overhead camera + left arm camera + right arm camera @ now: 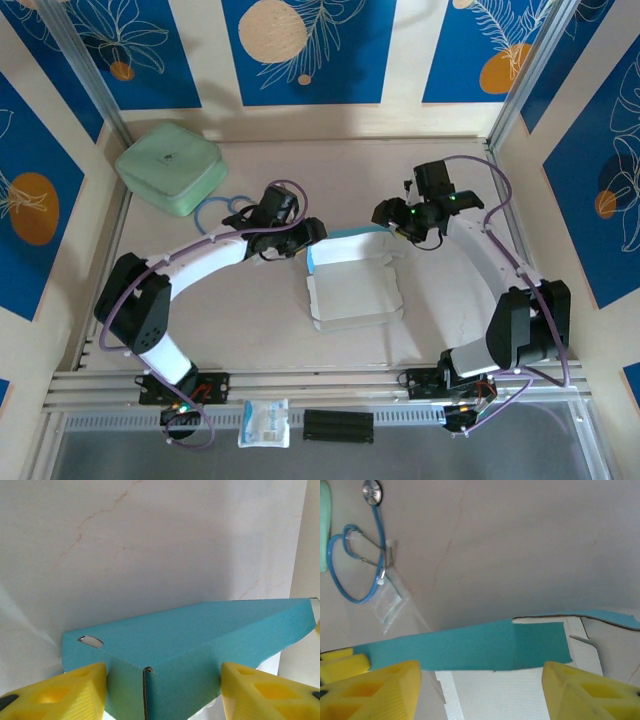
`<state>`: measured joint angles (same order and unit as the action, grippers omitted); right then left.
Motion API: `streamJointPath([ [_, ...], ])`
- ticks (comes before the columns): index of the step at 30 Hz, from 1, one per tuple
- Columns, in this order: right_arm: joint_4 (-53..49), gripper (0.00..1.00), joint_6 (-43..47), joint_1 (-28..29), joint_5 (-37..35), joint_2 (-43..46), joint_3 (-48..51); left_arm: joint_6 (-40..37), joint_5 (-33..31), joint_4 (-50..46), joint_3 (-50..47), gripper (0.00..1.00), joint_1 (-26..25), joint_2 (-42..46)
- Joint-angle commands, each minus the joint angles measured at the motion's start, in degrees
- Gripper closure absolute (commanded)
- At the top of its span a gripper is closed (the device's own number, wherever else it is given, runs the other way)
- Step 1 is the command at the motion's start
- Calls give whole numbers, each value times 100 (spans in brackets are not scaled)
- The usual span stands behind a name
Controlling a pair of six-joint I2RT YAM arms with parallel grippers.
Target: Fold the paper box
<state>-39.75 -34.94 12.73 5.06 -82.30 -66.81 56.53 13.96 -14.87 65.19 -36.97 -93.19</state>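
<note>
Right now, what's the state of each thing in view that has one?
paper box: partly folded, white panel flat, teal far wall raised.
left gripper: open, jaws either side of the box's teal corner.
right gripper: open, over the white panel, facing the teal wall.
mint-green case: closed, far left corner.
stethoscope: lying loose beside the case.
clear plastic packet: lying flat at the near edge.

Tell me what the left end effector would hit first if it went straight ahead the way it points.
Most likely the paper box: its teal corner sits right ahead, between the fingers of the left end effector, though depth is hard to judge.
</note>
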Motion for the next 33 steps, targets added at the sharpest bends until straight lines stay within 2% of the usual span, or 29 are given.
streamJointPath([
  [1,291,36,-161,-59,73,-65,212,-102,107,126,31,42,65,-92],
  [6,543,37,-13,-206,369,-117,416,-137,160,151,40,44,63,-120],
  [11,1073,43,233,-304,753,-18,804,-262,197,94,97,45,60,-161],
  [19,1296,64,12,-325,829,107,1057,-431,-4,-22,158,44,76,-222],
  [23,1349,64,-86,-212,850,170,1148,-465,-113,177,142,44,116,-302],
  [29,1159,63,-35,1,397,241,1104,-599,-116,458,193,44,166,-545],
  [33,871,59,-24,-7,-4,408,1060,-668,11,593,136,44,169,-530],
])
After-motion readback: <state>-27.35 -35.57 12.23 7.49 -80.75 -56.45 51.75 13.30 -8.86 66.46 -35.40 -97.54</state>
